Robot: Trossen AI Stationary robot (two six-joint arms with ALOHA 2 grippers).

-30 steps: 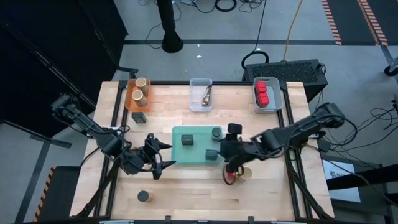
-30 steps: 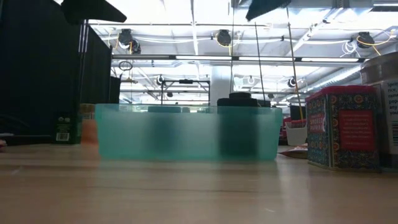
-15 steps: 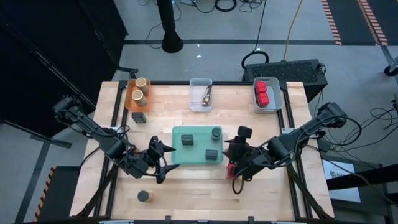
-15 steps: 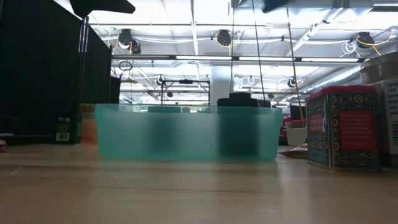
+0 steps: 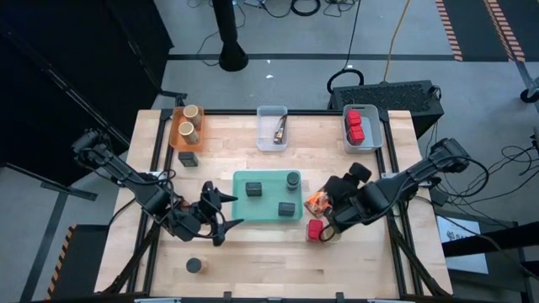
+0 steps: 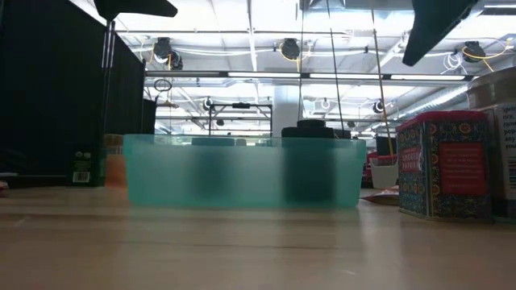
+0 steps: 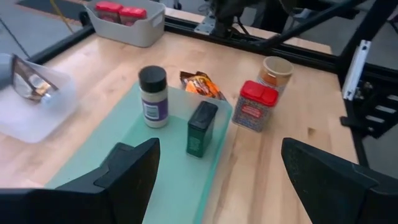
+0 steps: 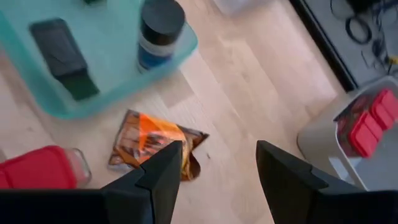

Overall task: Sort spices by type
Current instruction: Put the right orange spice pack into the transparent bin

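From above, the right gripper [image 5: 337, 204] hangs with its fingers spread and nothing between them, over bare wood just off the right end of the flat teal plastic tray [image 5: 242, 210]. A crinkled orange-red foil packet [image 5: 317, 200] lies just beside it on the tray's side, and a red-lidded square glass jar [image 5: 316, 230] stands a little nearer the table's front edge. The left gripper [image 5: 217, 214] waits off the tray's left end, also spread and empty; a dark round jar [image 5: 194, 266] sits alone on the wood in front of it.

At table height the tray's translucent wall [image 6: 242, 173] fills the middle, and the patterned red-and-blue side of the square jar [image 6: 444, 165] stands to its right.

Past the left arm's fingers, a white jar with a black cap [image 7: 153, 96] and a dark green tin block [image 7: 201, 127] stand upright on the tray; beyond them lie the packet [image 7: 201, 84], the square jar [image 7: 254, 106] and a tan round jar [image 7: 275, 72].

The right wrist looks down at a slant on the packet [image 8: 154, 142], off to the left and partly behind its left finger.

If the packet comes next, it looks light, soft and slick, lying flat on the wood. The safest hold is probably a pinch on a raised, crumpled edge; a squeeze across the flat middle may simply slide off.
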